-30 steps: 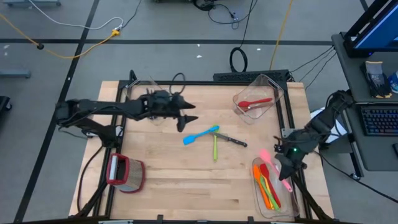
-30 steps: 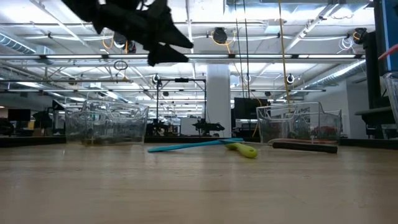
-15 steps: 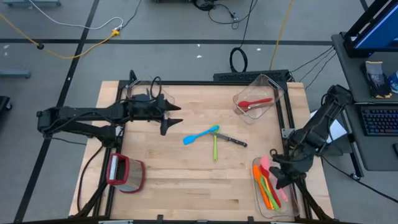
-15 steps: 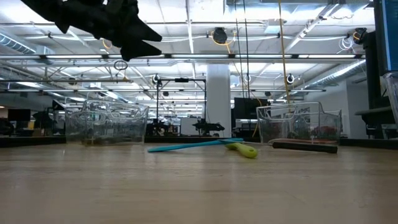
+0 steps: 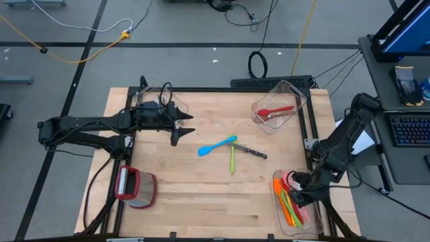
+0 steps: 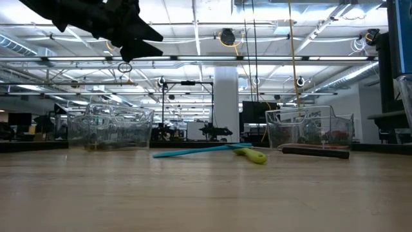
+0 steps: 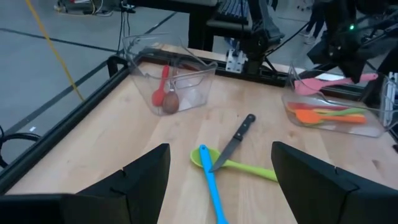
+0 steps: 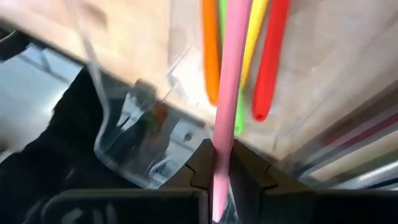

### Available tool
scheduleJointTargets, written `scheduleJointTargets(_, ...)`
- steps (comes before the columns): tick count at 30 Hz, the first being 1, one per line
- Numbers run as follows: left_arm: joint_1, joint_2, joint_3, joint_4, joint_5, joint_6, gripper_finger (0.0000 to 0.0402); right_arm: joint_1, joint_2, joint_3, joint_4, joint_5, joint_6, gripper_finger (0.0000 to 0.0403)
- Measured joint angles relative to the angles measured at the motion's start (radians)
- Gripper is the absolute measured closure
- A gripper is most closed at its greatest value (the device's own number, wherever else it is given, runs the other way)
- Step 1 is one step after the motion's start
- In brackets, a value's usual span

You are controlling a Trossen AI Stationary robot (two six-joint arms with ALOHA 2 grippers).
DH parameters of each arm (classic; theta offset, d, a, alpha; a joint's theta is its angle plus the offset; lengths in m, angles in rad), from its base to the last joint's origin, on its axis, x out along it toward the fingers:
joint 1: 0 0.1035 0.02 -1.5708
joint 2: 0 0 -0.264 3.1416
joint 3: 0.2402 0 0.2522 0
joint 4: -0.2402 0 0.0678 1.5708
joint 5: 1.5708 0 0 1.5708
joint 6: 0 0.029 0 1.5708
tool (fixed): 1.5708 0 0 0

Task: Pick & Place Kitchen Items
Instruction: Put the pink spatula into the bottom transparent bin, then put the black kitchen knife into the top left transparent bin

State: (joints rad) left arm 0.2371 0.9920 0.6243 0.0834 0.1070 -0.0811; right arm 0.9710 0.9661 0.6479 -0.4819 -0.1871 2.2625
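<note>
My matt black fingers (image 8: 245, 168) pinch a smooth pink spatula handle (image 8: 229, 74); clear glossy plastic bin (image 8: 124, 134); pale wood tabletop (image 5: 195, 185).

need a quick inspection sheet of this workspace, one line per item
surface: wooden table, dark frame around it
job's things: blue spatula, green spoon and black-handled knife loose mid-table; red spoon in far clear bin; orange, green, yellow and red utensils in near right bin
clutter: red-rimmed container near left corner; another clear bin far left
grippers: left pincer open and empty above the table; right pincer shut on pink utensil over the near right bin
cables: loops on the floor beyond the table
surroundings: desk with keyboard at right
</note>
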Motion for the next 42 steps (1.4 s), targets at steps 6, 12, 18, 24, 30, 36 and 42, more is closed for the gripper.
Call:
scheduleJointTargets(6,0.000,0.000,0.000,-0.001,0.000,-0.022,0.0117,0.000,0.060,0.000,-0.013,0.000,-0.005,0.0373)
scheduleJointTargets(12,0.000,0.000,0.000,-0.001,0.000,-0.027,0.0117,0.000,0.104,0.000,-0.006,0.000,-0.010,0.0349)
scheduleJointTargets(18,0.000,0.000,0.000,-0.002,0.000,-0.033,0.0117,0.000,0.127,0.000,0.053,0.001,-0.026,0.0341)
scheduleJointTargets(24,0.000,0.000,0.000,-0.002,0.000,-0.032,0.0117,0.000,0.127,0.000,0.093,0.000,-0.025,0.0323)
scheduleJointTargets(30,-0.001,0.000,0.000,-0.004,0.000,-0.032,0.0117,0.000,0.115,0.000,0.218,-0.135,-0.018,0.0318)
scheduleJointTargets(36,-0.003,0.001,0.000,-0.005,0.000,-0.031,0.0117,-0.001,0.052,0.000,0.482,-0.176,0.004,0.0365)
scheduleJointTargets(42,-0.003,0.001,0.000,-0.005,0.000,-0.027,0.0117,-0.001,-0.021,0.000,0.661,-0.176,0.005,0.0396)
